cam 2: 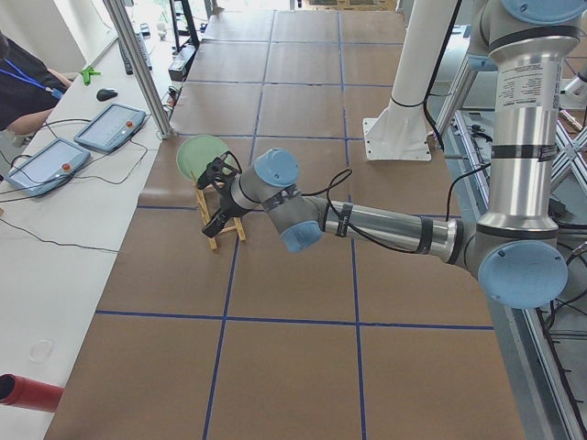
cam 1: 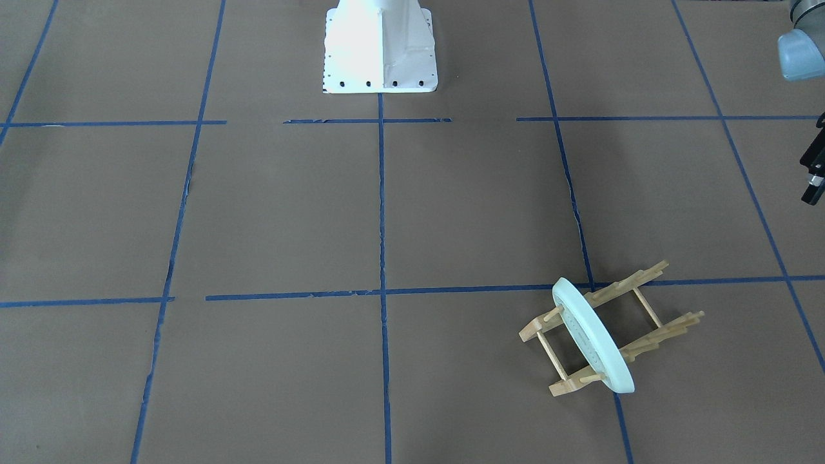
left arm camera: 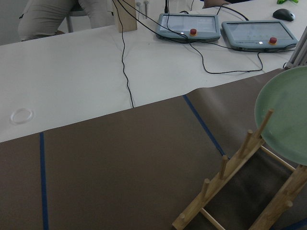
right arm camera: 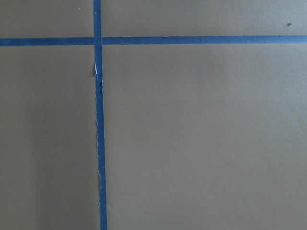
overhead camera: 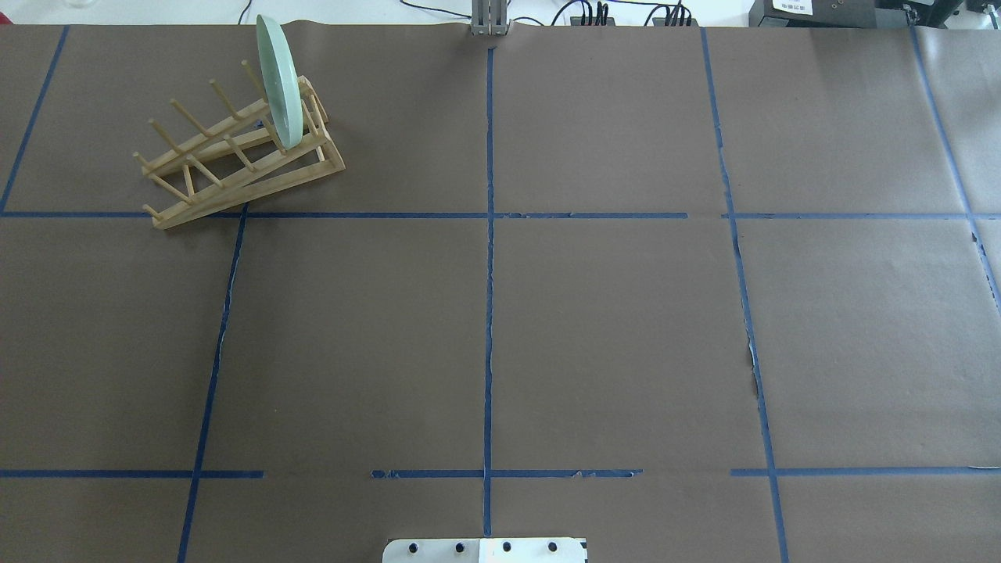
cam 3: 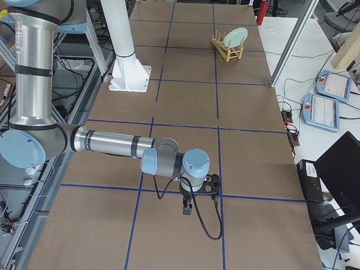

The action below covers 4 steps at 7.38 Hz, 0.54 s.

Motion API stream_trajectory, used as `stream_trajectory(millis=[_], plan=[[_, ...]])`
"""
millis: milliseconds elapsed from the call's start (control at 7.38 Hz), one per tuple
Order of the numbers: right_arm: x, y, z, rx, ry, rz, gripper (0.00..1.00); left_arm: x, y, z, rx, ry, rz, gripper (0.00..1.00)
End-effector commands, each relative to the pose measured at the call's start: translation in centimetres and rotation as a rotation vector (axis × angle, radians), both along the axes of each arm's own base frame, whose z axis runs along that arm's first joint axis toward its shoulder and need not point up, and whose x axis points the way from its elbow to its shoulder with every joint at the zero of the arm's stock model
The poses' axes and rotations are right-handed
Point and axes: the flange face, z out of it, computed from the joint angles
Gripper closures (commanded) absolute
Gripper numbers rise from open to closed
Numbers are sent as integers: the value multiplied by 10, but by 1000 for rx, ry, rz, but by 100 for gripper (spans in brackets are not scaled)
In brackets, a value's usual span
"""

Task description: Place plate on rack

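Observation:
The pale mint-green plate stands on edge in the small wooden rack, in a slot at the rack's far end, at the far left of the table. Both show in the front view, plate and rack, and in the left wrist view, plate and rack. My left gripper hangs close by the rack and holds nothing; I cannot tell if it is open. My right gripper hovers low over bare table far from the rack; its state cannot be told.
The white robot base stands at the table's near middle. Blue tape lines divide the brown table. Two teach pendants with cables lie on the white side table beyond the rack. A person sits there.

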Motion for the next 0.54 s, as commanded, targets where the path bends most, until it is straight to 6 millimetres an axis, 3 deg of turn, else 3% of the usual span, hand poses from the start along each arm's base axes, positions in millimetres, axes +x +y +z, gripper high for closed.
stream_trajectory(millis=[0, 135, 271, 406], plan=[[0, 0, 0, 1, 0, -1, 0, -20, -13, 18, -168, -91, 73, 0], [0, 0, 1, -1, 0, 0, 0, -17, -45, -9, -250, -122, 103, 0], [0, 0, 0, 0, 0, 0, 0, -16, -52, -10, -329, -129, 110, 0], [0, 0, 1, -1, 0, 0, 0, -18, -48, 6, -375, -131, 110, 0]])
